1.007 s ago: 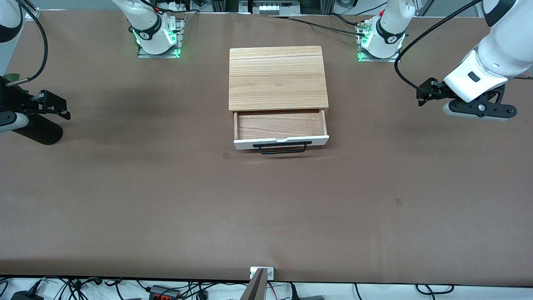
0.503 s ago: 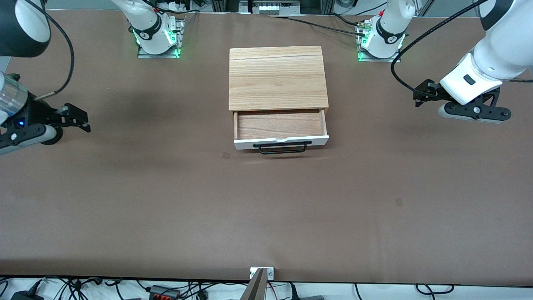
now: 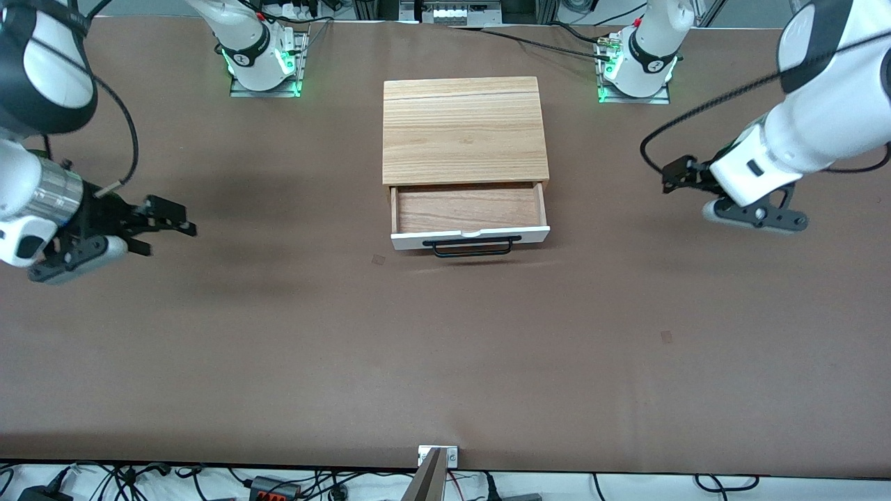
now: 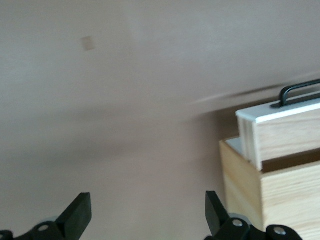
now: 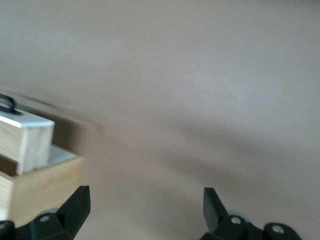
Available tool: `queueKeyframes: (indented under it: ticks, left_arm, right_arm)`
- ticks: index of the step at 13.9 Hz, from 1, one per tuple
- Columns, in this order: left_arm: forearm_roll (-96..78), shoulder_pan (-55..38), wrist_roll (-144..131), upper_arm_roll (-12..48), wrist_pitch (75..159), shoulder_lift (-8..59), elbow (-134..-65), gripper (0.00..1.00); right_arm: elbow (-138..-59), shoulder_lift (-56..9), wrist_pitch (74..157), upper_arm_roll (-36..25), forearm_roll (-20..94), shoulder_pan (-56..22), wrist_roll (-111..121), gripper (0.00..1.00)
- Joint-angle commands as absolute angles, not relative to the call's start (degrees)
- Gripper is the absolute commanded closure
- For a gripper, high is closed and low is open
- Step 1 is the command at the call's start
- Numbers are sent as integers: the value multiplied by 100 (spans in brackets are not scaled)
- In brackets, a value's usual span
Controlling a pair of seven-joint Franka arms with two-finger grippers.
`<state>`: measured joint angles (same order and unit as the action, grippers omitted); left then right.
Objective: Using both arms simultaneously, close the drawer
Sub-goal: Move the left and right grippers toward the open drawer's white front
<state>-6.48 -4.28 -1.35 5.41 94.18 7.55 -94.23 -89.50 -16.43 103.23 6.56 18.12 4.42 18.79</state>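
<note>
The drawer [image 3: 470, 212] stands pulled out of the light-wood box [image 3: 463, 129], showing its brown inside, white front panel and black bar handle [image 3: 472, 247]. My left gripper [image 3: 672, 175] hangs open over bare table toward the left arm's end, its fingers pointing almost straight down at the table. My right gripper [image 3: 182, 217] hangs open over bare table toward the right arm's end, also pointing mostly down. The left wrist view shows the drawer [image 4: 280, 127] past the open left gripper [image 4: 147, 212]. In the right wrist view the drawer [image 5: 25, 137] shows past the open right gripper [image 5: 145, 202]. Neither gripper holds anything.
The brown table cover [image 3: 445, 362] stretches wide in front of the drawer. Two green-lit arm bases [image 3: 261, 66] [image 3: 637, 69] stand at the table's edge by the box. Cables lie along the front edge [image 3: 278, 483].
Both arms have swung inward toward the drawer and lower in the front view. The drawer has not moved.
</note>
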Motion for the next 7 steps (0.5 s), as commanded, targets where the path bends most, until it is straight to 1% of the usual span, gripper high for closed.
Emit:
queueKeyframes:
  ticks: [1, 5, 7]
  left_arm:
    - [-1010, -448, -26, 536, 9929, 1159, -9308, 0]
    - [-1975, -474, -26, 536, 10931, 1730, -9325, 0]
    - [-2249, -623, -26, 562, 11537, 1985, -9325, 0]
  right_arm:
    - [-8780, -2003, 10449, 659, 2241, 440, 1960, 0]
    - [-8780, -2372, 11143, 677, 2425, 28, 1899, 0]
    - [-8789, -2627, 11573, 677, 2907, -324, 1854, 0]
